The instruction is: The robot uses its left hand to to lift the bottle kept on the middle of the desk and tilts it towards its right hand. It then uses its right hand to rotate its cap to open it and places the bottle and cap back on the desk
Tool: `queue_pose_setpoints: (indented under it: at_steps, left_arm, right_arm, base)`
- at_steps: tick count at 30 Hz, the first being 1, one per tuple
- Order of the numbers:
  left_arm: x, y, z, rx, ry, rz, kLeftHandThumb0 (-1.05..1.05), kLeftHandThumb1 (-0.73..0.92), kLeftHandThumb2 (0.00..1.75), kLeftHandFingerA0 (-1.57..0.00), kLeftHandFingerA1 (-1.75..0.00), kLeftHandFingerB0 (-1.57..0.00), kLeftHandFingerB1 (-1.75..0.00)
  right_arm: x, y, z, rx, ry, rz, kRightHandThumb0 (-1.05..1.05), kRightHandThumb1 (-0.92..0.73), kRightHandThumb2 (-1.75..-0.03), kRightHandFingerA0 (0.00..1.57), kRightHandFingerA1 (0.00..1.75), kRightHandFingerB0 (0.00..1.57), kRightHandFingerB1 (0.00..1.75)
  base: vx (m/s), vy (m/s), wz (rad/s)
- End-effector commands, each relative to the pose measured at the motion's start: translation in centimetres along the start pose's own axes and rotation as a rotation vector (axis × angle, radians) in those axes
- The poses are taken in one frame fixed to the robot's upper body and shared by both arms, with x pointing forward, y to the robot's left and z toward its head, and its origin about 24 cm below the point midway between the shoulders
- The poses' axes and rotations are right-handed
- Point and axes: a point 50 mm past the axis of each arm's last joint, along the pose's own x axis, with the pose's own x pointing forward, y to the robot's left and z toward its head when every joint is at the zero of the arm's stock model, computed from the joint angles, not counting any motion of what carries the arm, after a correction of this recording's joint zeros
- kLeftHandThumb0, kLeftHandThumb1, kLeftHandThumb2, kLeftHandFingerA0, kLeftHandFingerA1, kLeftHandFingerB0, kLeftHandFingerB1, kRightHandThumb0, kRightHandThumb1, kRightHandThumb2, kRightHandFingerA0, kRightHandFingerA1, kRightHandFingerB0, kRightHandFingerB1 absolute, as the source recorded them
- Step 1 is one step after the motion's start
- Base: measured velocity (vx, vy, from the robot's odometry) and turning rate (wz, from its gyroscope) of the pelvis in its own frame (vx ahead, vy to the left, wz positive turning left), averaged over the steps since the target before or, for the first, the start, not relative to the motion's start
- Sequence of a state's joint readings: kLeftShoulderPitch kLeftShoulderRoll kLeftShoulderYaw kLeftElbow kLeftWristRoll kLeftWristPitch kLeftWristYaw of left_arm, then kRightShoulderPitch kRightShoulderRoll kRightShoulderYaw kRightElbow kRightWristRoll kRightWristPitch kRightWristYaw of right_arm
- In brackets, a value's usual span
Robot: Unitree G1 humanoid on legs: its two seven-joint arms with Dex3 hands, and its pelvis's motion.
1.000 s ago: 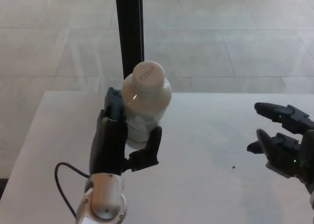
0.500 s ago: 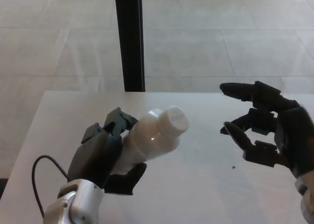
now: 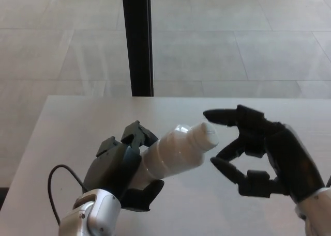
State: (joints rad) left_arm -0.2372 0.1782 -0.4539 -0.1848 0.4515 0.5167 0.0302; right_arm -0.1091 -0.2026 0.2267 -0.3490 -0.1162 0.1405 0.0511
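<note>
Bottle [image 3: 173,153] lifted above the desk [image 3: 62,122], tilted nearly flat, white cap [image 3: 206,135] pointing right. Left hand [image 3: 121,169] clamped around its lower body. Right hand [image 3: 258,151] just beside the cap, fingers [image 3: 220,115] spread wide, holding nothing, not touching. Black post [image 3: 137,40] stands behind the desk.
</note>
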Motion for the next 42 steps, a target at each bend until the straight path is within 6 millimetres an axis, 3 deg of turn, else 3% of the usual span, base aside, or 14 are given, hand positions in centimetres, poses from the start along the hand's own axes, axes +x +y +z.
queue_pose_setpoints:
  at_steps: [1,5,7,10,15,16,20,21,23,24,28,29,30,42]
  left_arm:
    - [0.0,0.0,0.4,0.003,-0.035,0.051,0.17,0.63,1.17,-0.93,-1.75,-0.83,-1.48]
    - [-0.1,-0.3,0.6,-0.027,-0.032,0.065,0.16,0.69,1.04,-0.91,-1.75,-0.78,-1.45]
    - [-0.2,-0.3,0.6,-0.038,-0.051,0.077,0.20,0.60,1.19,-0.94,-1.75,-0.81,-1.60]
    - [-0.2,-0.4,0.6,-0.018,-0.058,0.074,0.18,0.64,1.15,-0.93,-1.75,-0.83,-1.48]
    - [-0.4,-0.7,0.4,-0.021,-0.047,0.065,0.21,0.59,1.23,-0.94,-1.75,-0.83,-1.56]
    - [-0.5,-0.8,0.4,-0.018,-0.048,0.064,0.17,0.56,1.26,-1.12,-1.71,-0.94,-1.45]
    - [-0.6,-0.9,0.4,-0.019,-0.048,0.064,0.24,0.56,1.30,-0.95,-1.75,-0.85,-1.58]
    - [-0.7,-0.9,0.4,-0.019,-0.050,0.064,0.20,0.60,1.20,-0.93,-1.75,-0.82,-1.57]
    - [-0.7,-1.0,0.4,-0.017,-0.054,0.069,0.22,0.58,1.22,-0.93,-1.75,-0.84,-1.57]
    - [-0.7,-1.1,0.4,-0.009,-0.051,0.065,0.18,0.58,1.24,-1.11,-1.71,-0.93,-1.45]
    - [-0.7,-1.2,0.3,0.000,-0.060,0.063,0.19,0.59,1.23,-1.12,-1.69,-0.94,-1.43]
    - [-0.8,-1.3,0.3,0.004,-0.072,0.060,0.17,0.58,1.21,-1.11,-1.68,-0.93,-1.40]
    - [-0.8,-1.3,0.3,0.006,-0.072,0.061,0.20,0.59,1.19,-0.93,-1.75,-0.84,-1.48]
    - [-0.8,-1.5,0.3,-0.001,-0.071,0.071,0.23,0.57,1.28,-0.96,-1.75,-0.85,-1.55]
  right_arm:
    - [-0.9,0.3,-1.0,-0.079,0.050,0.033,-0.55,-0.58,-0.58,0.72,1.04,0.50,0.39]
    - [-1.3,0.0,-1.6,-0.110,0.074,0.024,-0.56,-0.60,-0.59,0.70,1.05,0.50,0.39]
    - [-1.4,0.0,-1.9,-0.109,0.078,0.026,-0.57,-0.61,-0.59,0.68,1.06,0.50,0.39]
    - [-1.5,-0.4,-2.1,-0.123,0.088,0.018,-0.57,-0.61,-0.58,0.70,1.03,0.51,0.38]
    - [-1.1,-0.7,-1.5,-0.141,0.073,0.003,-0.56,-0.60,-0.59,0.72,0.99,0.50,0.37]
    - [-1.1,-0.7,-1.4,-0.142,0.070,0.001,-0.57,-0.60,-0.59,0.72,0.99,0.50,0.37]
    - [-0.9,-0.7,-1.0,-0.138,0.040,-0.012,-0.56,-0.60,-0.59,0.72,0.98,0.51,0.37]
    - [-0.8,-0.7,-1.0,-0.140,0.035,-0.013,-0.57,-0.60,-0.59,0.72,0.99,0.51,0.38]
    - [-0.7,-0.7,-0.7,-0.141,0.016,-0.019,-0.58,-0.61,-0.59,0.72,1.00,0.51,0.38]
    - [-0.5,-0.7,-0.2,-0.131,-0.015,-0.031,-0.57,-0.60,-0.58,0.72,0.99,0.52,0.39]
    - [-0.3,-0.7,0.0,-0.110,-0.033,-0.040,-0.57,-0.60,-0.59,0.72,0.99,0.52,0.39]
    - [-0.3,-0.7,0.1,-0.100,-0.040,-0.042,-0.57,-0.60,-0.59,0.71,1.00,0.52,0.39]
    - [-0.3,-0.7,0.1,-0.097,-0.046,-0.043,-0.56,-0.60,-0.59,0.71,1.01,0.52,0.39]
    - [-0.5,-0.7,-0.6,-0.140,0.004,-0.018,-0.56,-0.60,-0.58,0.79,1.08,0.49,0.40]
  base:
    - [0.00,0.000,0.00]
    - [0.00,0.000,0.00]
    - [0.00,0.000,0.00]
    - [0.00,0.000,0.00]
    - [0.00,0.000,0.00]
    - [0.00,0.000,0.00]
    - [0.00,0.000,0.00]
    - [0.00,0.000,0.00]
    - [0.00,0.000,0.00]
    - [0.00,0.000,0.00]
    - [0.00,0.000,0.00]
    - [0.00,0.000,0.00]
    - [0.00,0.000,0.00]
    - [0.00,0.000,0.00]
